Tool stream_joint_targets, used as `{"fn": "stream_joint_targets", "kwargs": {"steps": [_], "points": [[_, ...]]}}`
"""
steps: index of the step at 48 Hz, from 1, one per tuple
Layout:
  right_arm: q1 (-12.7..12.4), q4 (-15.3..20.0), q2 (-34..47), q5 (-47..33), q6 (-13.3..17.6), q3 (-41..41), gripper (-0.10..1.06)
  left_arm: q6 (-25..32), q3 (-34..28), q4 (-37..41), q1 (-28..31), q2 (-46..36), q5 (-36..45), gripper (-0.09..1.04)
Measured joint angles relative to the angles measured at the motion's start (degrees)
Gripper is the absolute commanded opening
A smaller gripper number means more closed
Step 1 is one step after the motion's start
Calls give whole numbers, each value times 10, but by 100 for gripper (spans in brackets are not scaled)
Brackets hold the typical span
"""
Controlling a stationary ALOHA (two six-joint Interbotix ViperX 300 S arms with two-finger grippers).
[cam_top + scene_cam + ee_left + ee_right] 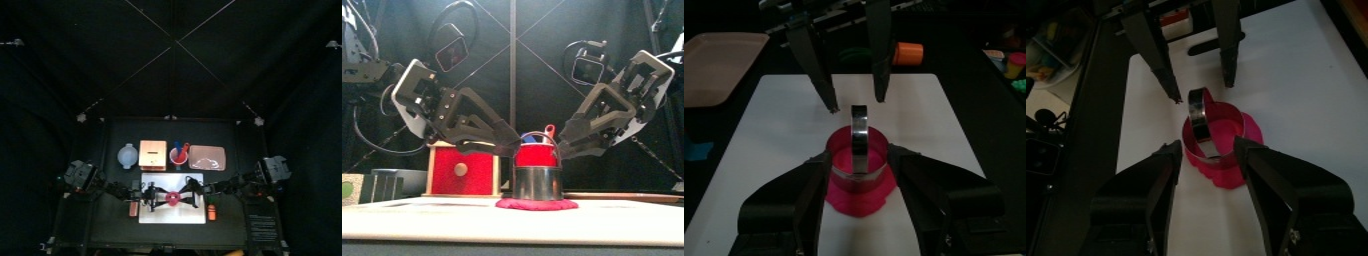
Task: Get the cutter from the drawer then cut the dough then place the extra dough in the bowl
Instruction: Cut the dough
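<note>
The round metal cutter (539, 182) stands upright on the flat pink dough (537, 204), in the middle of the white cutting board (150, 212). Its flat metal handle (858, 122) sticks straight up. My left gripper (862, 165) comes in from the left, open, with one jaw on each side of the cutter's ring. From the right, my right gripper (1207, 155) faces it, also open, its jaws flanking the near side of the cutter and dough (1227, 165). In the top view the left gripper (151, 192) and right gripper (195, 190) meet over the dough.
Along the back of the table stand the blue-grey bowl (127, 155), the wooden box (152, 153) with its red drawer front (460, 170), the red cup (179, 154) with the knives, and the pink tray (209, 157).
</note>
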Motion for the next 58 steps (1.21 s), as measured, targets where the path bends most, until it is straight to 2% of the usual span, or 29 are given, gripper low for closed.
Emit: {"fn": "stream_joint_targets", "kwargs": {"steps": [29, 58], "points": [[-4, -5, 36, 0, -1, -25, 82, 2, -10, 16, 11, 2, 25, 78], [-4, -4, 44, 1, -1, -30, 81, 4, -11, 30, 11, 8, 40, 63]]}}
